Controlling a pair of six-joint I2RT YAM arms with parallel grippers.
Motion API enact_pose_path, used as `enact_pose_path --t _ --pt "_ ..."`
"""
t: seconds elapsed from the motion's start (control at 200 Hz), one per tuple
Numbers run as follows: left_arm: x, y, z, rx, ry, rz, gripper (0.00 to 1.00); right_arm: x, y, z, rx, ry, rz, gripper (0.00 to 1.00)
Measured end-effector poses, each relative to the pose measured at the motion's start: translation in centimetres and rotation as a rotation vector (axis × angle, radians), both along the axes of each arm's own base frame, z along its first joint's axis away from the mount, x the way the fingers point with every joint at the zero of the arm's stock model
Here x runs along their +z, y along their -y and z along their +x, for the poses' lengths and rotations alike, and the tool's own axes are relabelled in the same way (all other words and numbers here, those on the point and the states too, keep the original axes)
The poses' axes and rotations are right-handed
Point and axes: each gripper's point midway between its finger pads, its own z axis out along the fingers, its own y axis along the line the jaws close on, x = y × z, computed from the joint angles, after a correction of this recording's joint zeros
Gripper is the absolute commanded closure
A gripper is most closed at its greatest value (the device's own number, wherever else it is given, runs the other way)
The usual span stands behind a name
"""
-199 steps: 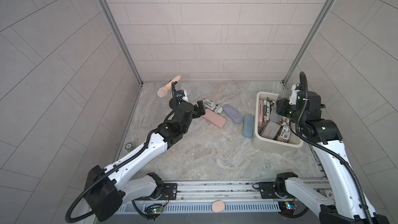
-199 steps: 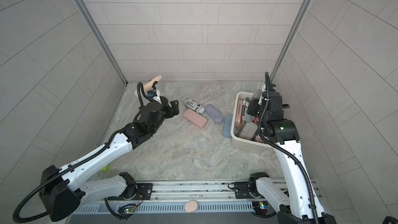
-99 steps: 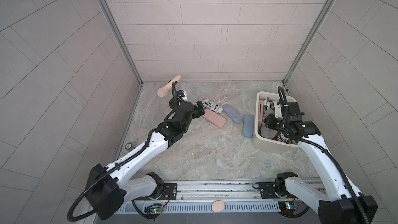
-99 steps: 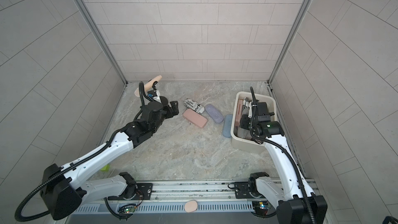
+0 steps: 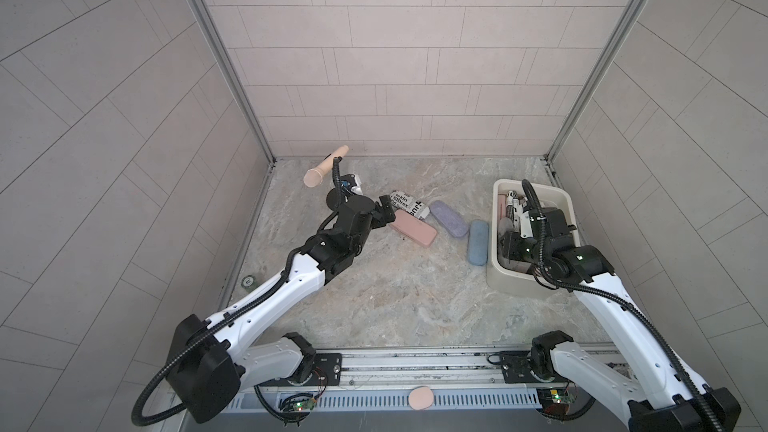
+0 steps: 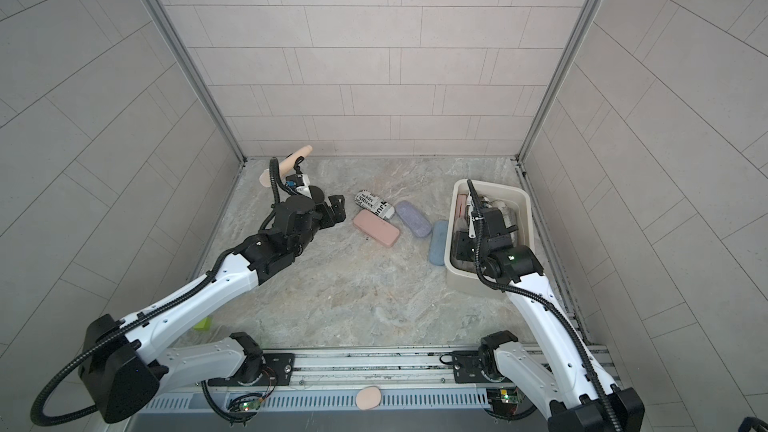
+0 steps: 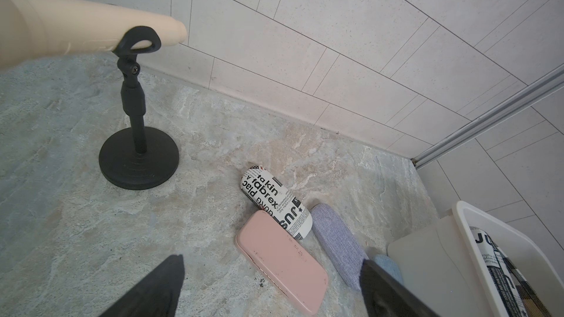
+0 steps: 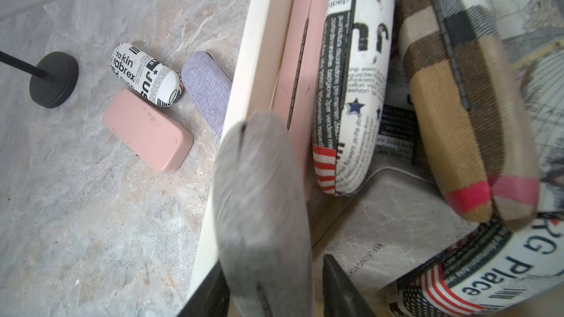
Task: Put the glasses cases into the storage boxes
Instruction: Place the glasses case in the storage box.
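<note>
Your left gripper hovers near the pink case, jaws spread wide | newspaper-print case, lavender case and blue case lie outside | cream tub holds several cases | your right gripper is in the tub, grey case between its jaws; clamped or released, cannot tell.

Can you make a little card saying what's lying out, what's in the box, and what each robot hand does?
Lying out: newspaper-print oblong case, pink flat case, lavender fabric case, light blue case
Box: cream plastic tub, several cases inside
Left gripper: open, by the pink case
Right gripper: in tub, around grey rounded case, grip unclear
</note>
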Motion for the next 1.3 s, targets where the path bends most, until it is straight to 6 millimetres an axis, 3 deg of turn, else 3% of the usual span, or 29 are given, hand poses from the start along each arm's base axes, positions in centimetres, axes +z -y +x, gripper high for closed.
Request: enact_pose_path --t 0.475,0.725,0.856,1.006,1.161,1.301 --pt "-0.4 0.5 0.1 -0.018 -0.014 0.001 0.03 3.1 0.9 -0.2 -0.034 0.069 -0.025 0.44" --pt "-2.1 2.5 1.5 -0.063 -0.092 0.040 0.04 7.5 1.0 -0.7 -0.031 0.181 -0.017 0.41" --pt "-4.3 3.9 2.4 -0.094 -0.177 0.080 0.04 8.5 -1.2 -1.1 0.060 0.204 -0.015 0.36" --pt "-7.3 5.1 3.0 -0.123 -0.286 0.127 0.04 8.2 -4.1 -0.8 0.174 0.178 -0.044 0.28" --pt "-9.5 5.1 3.1 -0.136 -0.372 0.141 0.05 7.1 -7.8 0.8 0.270 0.131 -0.118 0.25" --pt "-10.4 3.8 3.3 -0.104 -0.420 0.135 0.05 5.1 -12.1 2.6 0.352 0.088 -0.181 0.19"
